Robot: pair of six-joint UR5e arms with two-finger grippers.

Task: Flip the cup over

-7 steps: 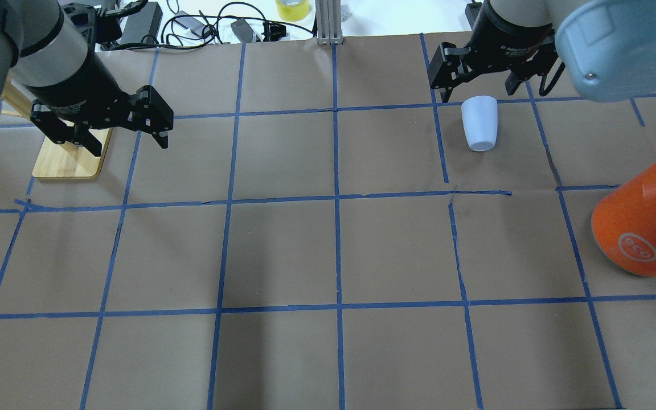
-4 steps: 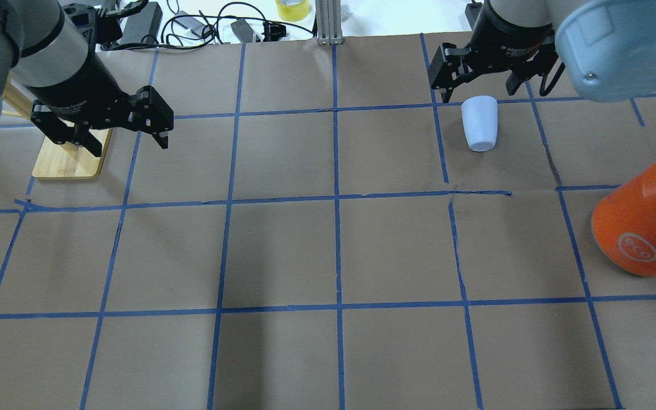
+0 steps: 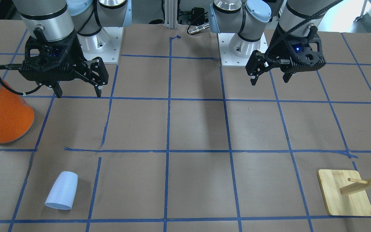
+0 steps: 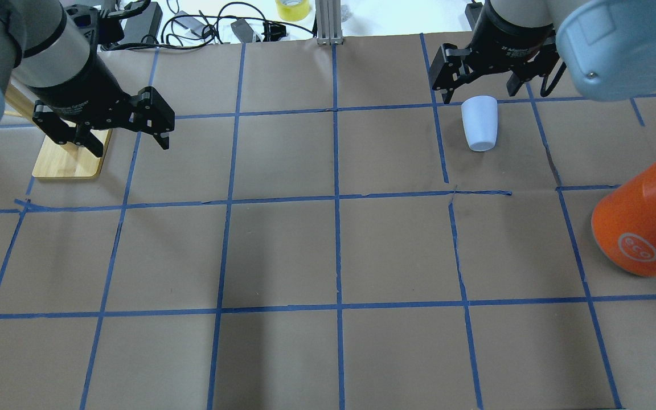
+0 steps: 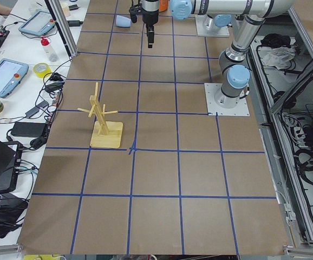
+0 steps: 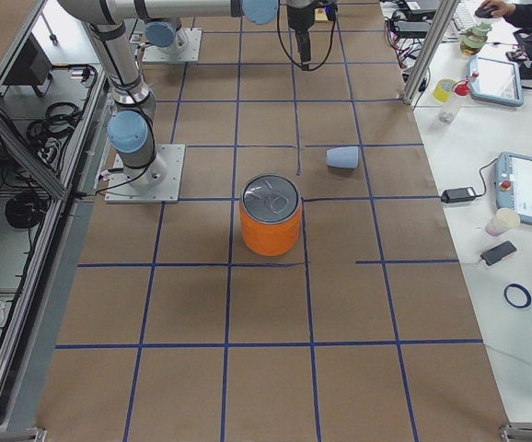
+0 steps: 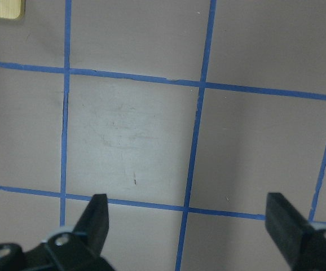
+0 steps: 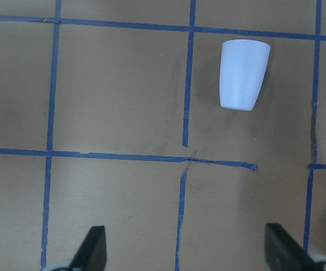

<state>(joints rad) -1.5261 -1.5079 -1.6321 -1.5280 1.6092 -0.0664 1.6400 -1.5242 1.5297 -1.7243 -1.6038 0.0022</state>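
Right pincer (image 3: 78,94) barely shifted, wide apart, cup (image 3: 61,190) on its side well ahead.

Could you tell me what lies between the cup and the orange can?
Overhead view: only bare paper and blue tape between cup and can.

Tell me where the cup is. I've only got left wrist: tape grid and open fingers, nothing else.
Observer: The cup lies on its side on the robot's right half, far out from the base.
Operator: Which way does it point?
Observer: Wide end away from the robot, narrow end toward it.
Operator: Right gripper on it?
Observer: No. The right gripper hovers open, short of the cup, touching nothing.
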